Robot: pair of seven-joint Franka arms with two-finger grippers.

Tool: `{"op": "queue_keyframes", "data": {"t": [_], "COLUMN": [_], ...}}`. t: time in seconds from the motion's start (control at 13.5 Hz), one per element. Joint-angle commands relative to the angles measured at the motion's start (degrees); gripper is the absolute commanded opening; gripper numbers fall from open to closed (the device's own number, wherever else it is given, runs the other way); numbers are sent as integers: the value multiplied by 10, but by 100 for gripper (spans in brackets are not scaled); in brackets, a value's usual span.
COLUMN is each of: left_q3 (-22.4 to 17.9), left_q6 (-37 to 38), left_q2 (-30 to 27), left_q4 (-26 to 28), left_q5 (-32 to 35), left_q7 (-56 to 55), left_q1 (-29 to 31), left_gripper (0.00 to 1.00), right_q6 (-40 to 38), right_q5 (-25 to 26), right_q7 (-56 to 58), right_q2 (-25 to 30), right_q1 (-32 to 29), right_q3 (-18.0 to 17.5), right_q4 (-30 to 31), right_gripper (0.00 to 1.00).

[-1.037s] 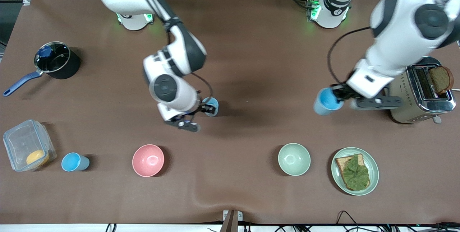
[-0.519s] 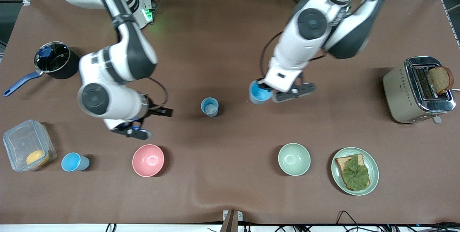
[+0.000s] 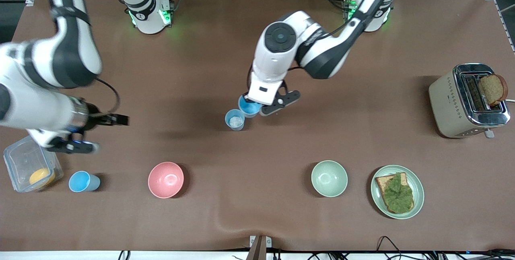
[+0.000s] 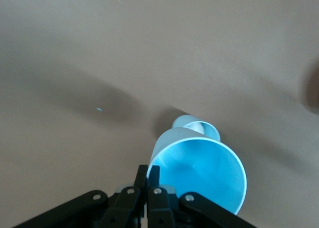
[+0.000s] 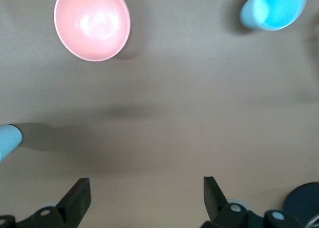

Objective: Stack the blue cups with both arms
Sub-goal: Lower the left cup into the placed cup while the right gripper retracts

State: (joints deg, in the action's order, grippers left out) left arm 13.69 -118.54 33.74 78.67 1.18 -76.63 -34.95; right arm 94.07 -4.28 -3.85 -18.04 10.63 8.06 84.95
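At the left edge of the front view, the right pincer (image 3: 86, 133) hung spread and empty over the worktop (image 3: 257, 30) beside the plastic box (image 3: 30, 163), rising as it moved left. The pink bowl (image 3: 165, 179) sat next to the lone blue cup at lower left, probably clear of the reach. At centre, the left pincer (image 3: 263, 109) pinched a bright blue cup (image 3: 249, 106) by its rim, tilted just above the paler cup (image 3: 235, 120), likely lining up to nest it. Lower right lay a green bowl (image 3: 329, 178) and sandwich plate (image 3: 378, 193); the toaster (image 3: 468, 101) stood well apart.
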Motion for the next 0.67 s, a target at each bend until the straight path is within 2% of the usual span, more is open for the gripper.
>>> {"op": "queue_keyframes", "data": {"t": [0.0, 0.15, 0.3, 0.52, 0.59], "left_q3": [-45, -76, -85, -86, -87], "left_q6": [-28, -42, -57, -88, -90], "left_q2": [37, 49, 60, 75, 80], "left_q4": [-30, -33, -34, -34, -34], "left_q5": [13, 13, 12, 13, 13], "left_q7": [-39, -57, -64, -74, -74], "left_q1": [-59, -94, -104, -108, -108], "left_gripper": [0, 0, 0, 0, 0], "right_q6": [46, 25, -49, -100, -108], "right_q5": [14, 15, 15, 13, 14], "right_q7": [32, 34, 36, 34, 29], "right_q2": [121, 161, 184, 183, 181], "right_q1": [-43, -62, -69, -68, -69], "right_q3": [-11, 7, 22, 18, 4], "right_q4": [107, 105, 101, 70, 59], "right_gripper": [100, 100, 100, 100, 100]}}
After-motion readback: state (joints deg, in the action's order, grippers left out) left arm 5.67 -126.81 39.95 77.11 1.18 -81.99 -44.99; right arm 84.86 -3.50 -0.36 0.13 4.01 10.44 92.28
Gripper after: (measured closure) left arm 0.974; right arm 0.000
